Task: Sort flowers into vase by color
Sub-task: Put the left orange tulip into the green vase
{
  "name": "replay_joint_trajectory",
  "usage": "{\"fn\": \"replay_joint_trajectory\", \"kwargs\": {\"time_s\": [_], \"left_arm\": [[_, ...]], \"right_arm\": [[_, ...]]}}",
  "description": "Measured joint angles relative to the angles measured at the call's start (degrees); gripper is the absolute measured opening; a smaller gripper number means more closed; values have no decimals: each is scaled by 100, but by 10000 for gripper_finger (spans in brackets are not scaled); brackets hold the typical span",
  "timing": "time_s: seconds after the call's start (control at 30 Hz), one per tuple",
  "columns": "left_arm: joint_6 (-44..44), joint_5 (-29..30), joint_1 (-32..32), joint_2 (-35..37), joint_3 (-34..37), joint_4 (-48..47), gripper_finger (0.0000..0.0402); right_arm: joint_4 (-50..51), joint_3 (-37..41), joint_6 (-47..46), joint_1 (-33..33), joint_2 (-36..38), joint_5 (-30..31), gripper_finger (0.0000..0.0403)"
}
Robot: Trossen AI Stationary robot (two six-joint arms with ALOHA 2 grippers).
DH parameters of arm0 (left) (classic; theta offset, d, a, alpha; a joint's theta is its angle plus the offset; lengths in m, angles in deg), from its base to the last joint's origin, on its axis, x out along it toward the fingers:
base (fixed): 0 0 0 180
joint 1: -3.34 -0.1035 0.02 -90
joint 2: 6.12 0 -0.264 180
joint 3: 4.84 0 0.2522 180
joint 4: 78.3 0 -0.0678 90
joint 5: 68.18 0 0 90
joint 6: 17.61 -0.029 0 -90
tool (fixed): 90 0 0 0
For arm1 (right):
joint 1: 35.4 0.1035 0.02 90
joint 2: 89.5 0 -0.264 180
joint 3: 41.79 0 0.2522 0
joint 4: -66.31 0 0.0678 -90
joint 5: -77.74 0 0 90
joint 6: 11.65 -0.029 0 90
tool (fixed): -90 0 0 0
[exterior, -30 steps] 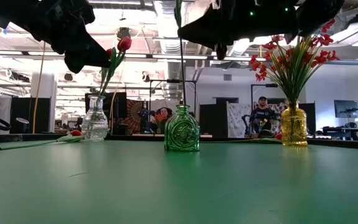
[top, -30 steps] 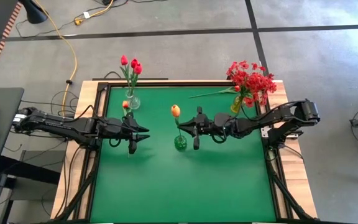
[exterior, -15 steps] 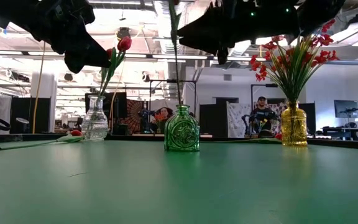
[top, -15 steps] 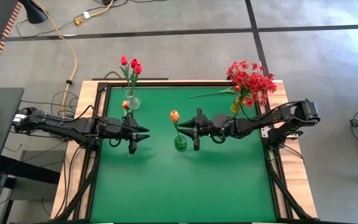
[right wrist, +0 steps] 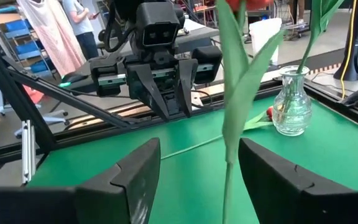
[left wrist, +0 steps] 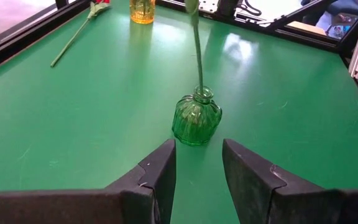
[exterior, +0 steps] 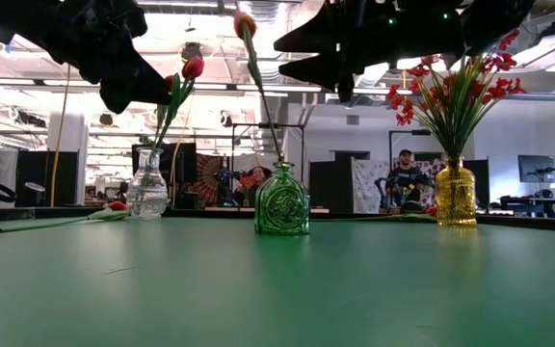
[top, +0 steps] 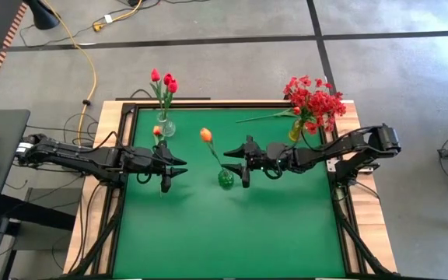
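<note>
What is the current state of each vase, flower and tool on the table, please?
Green vase: upright, holding one stem.
Orange tulip: in the green vase, leaning toward the left arm, free of both tools.
Clear vase: upright, holding red tulips.
Yellow vase: upright, holding red sprays.
Loose flower: lying flat.
Right tool: open, empty.
Left tool: open, empty.

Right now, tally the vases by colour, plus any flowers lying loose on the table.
clear vase: 1
green vase: 1
amber vase: 1
loose flowers: 2
Total: 3 vases, 2 loose flowers, 5 items
</note>
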Motion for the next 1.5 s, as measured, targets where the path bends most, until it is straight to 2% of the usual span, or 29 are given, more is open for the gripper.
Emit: {"fn": "replay_joint_trajectory", "kwargs": {"time_s": [0.27,0.43,0.6,0.77,0.87,1.0,1.13,1.33,1.5], "left_arm": [[0,-42,0,23,-5,-113,118],[691,-48,1,110,-31,-493,118],[1580,81,2,124,-491,-2142,118],[3483,631,-27,126,-1023,-4086,118],[4444,863,-132,125,-1055,-4663,118],[5488,986,-349,86,-894,-4774,119],[5677,709,-502,78,-653,-4747,134],[6106,721,-512,66,-222,-4646,198],[6033,621,-512,46,101,-4033,251]], "right_arm": [[89,0,330,172,312,0,244],[865,-7,332,369,883,2,244],[1481,-9,332,598,1303,29,244],[1580,-9,334,750,1411,40,244],[1571,-9,334,773,1362,44,244],[1593,-7,340,773,1290,44,244],[1576,-4,343,773,1298,46,244],[1595,-4,160,775,1303,48,244],[1596,-4,9,824,1303,46,244]]}}
